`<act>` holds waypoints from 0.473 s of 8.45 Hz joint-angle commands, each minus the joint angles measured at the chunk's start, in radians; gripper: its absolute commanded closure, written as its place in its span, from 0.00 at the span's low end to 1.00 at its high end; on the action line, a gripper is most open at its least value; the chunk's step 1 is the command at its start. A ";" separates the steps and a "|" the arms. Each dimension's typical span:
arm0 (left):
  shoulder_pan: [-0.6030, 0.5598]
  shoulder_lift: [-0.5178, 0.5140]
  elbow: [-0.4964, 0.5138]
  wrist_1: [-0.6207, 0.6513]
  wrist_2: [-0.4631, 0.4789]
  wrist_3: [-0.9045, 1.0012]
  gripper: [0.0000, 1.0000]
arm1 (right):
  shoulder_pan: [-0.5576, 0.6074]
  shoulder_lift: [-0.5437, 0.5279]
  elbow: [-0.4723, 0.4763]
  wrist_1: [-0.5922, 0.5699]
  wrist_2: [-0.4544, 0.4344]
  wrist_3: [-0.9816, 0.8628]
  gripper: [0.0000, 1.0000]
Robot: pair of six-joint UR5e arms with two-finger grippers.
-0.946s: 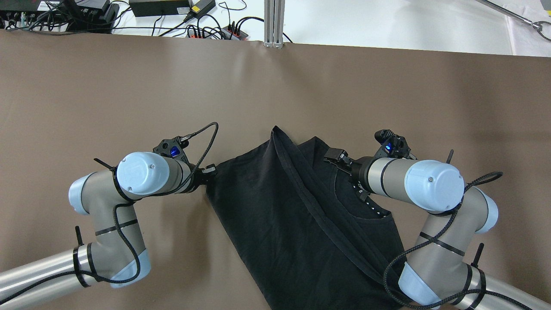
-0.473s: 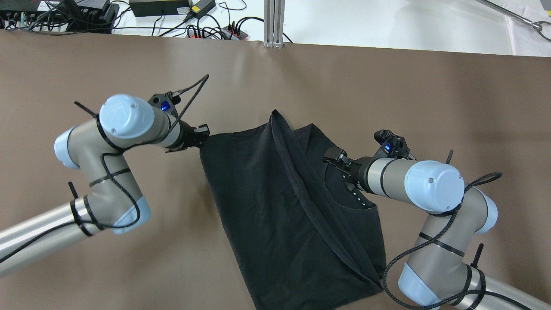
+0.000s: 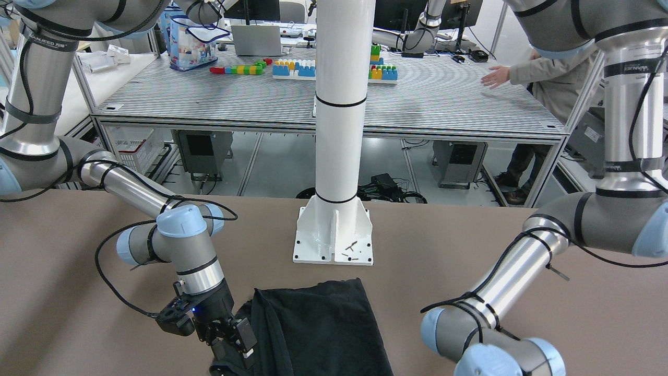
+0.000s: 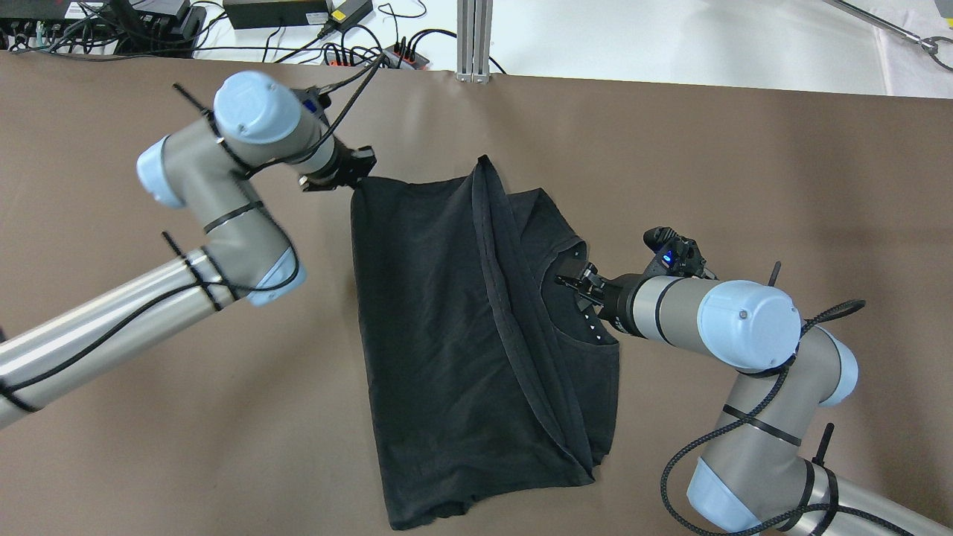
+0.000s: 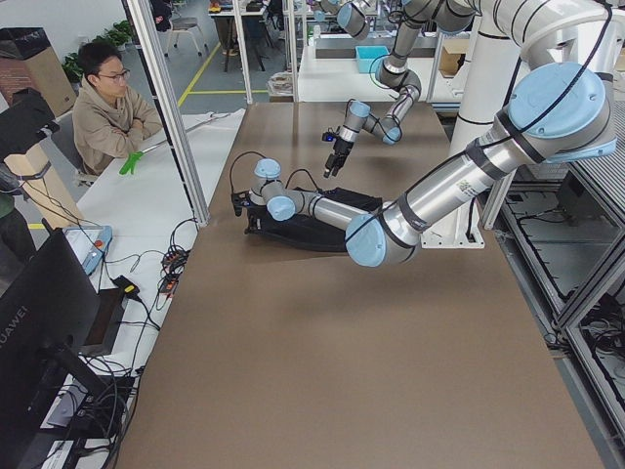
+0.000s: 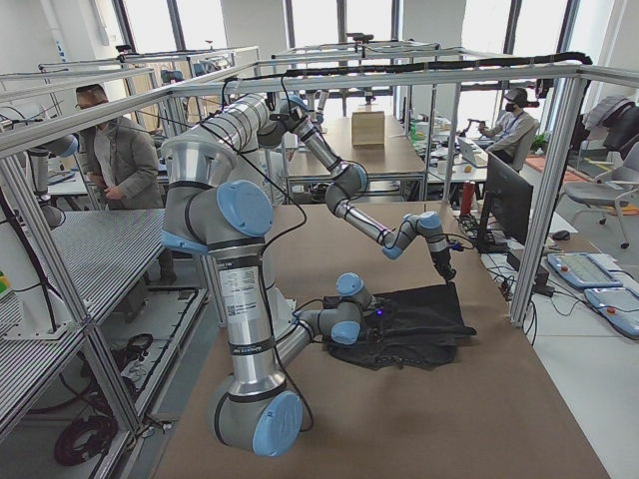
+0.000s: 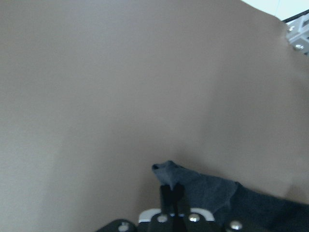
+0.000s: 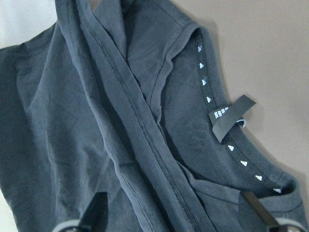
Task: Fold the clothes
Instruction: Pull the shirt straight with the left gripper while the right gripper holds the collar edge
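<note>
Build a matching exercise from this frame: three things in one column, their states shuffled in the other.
Things
1. left gripper
2. right gripper
3. white pole base plate

States
A. open, over the neckline of the black garment
B. standing apart from the garment's edge
C. shut on a corner of the garment

Pairs: 1-C, 2-A, 3-B

The brown tabletop (image 5: 322, 371) runs away from the camera. The near, large left arm reaches across it, and the left end effector (image 5: 240, 203) is low at one end of the black clothes (image 5: 311, 231) lying mid-table. The far right end effector (image 5: 332, 164) points down just beyond them. A seated man (image 5: 109, 103) in a beige hoodie sits behind an aluminium post (image 5: 171, 107)
</note>
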 commanded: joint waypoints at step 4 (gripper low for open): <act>0.005 -0.200 0.287 -0.081 0.066 0.002 0.90 | -0.035 0.000 -0.005 -0.004 -0.012 0.009 0.06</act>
